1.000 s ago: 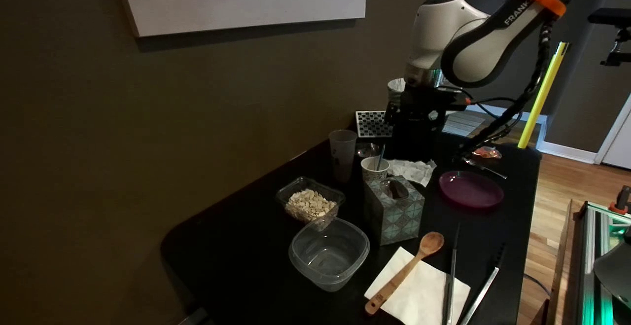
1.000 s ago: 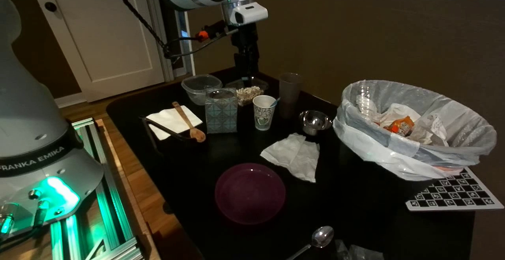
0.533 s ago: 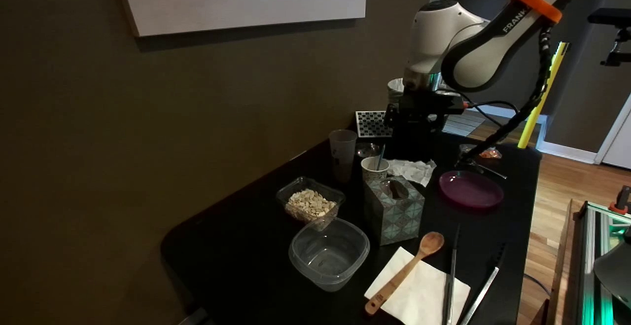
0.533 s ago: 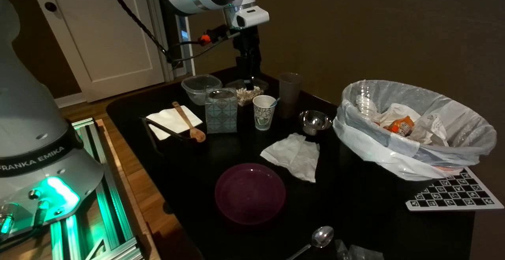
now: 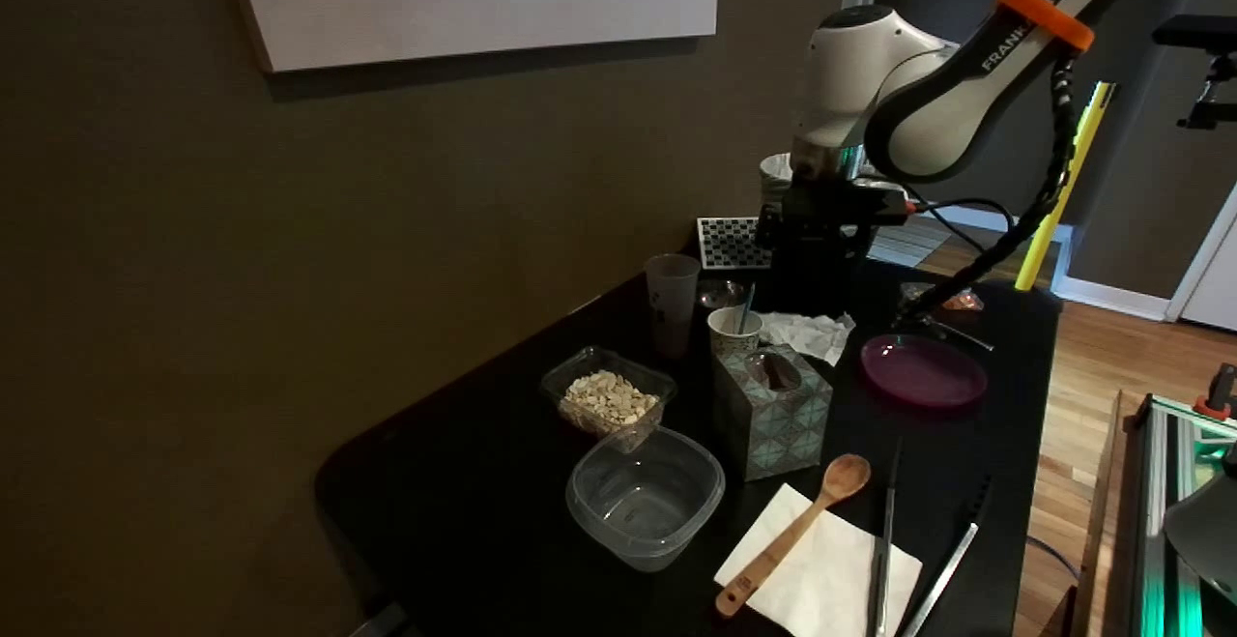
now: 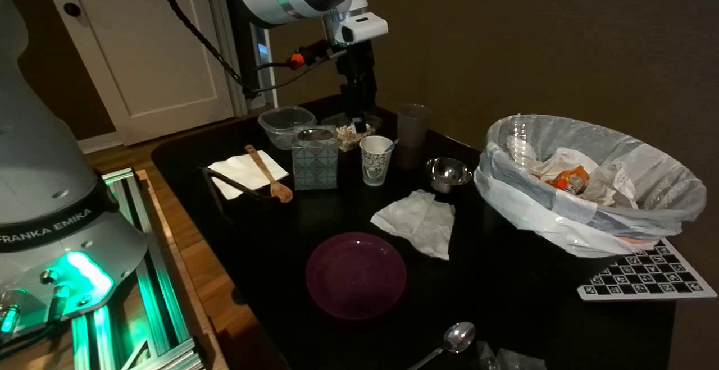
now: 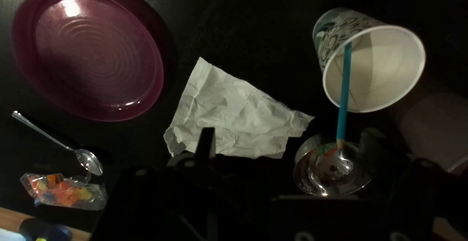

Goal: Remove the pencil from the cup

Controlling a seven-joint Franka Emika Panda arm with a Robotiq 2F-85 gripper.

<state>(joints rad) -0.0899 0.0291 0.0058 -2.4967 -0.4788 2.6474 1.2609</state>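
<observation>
A blue pencil leans in a patterned white paper cup, its sharpened tip sticking out past the rim. The pencil shows in both exterior views, as does the upright cup. My gripper is open and empty in the wrist view. The pencil's tip appears between the two fingers there, nearer the right finger, not gripped. In an exterior view the gripper hangs pointing down, above and behind the cup. In an exterior view the gripper is a dark shape whose fingers are hard to make out.
A tissue box, a tall frosted cup, a container of pale pieces and a metal bowl stand around the cup. A crumpled napkin, purple plate and lined bin are also on the table.
My arm and gripper have moved down a little and slightly to the right in an exterior view. The pencil and cup have not moved.
</observation>
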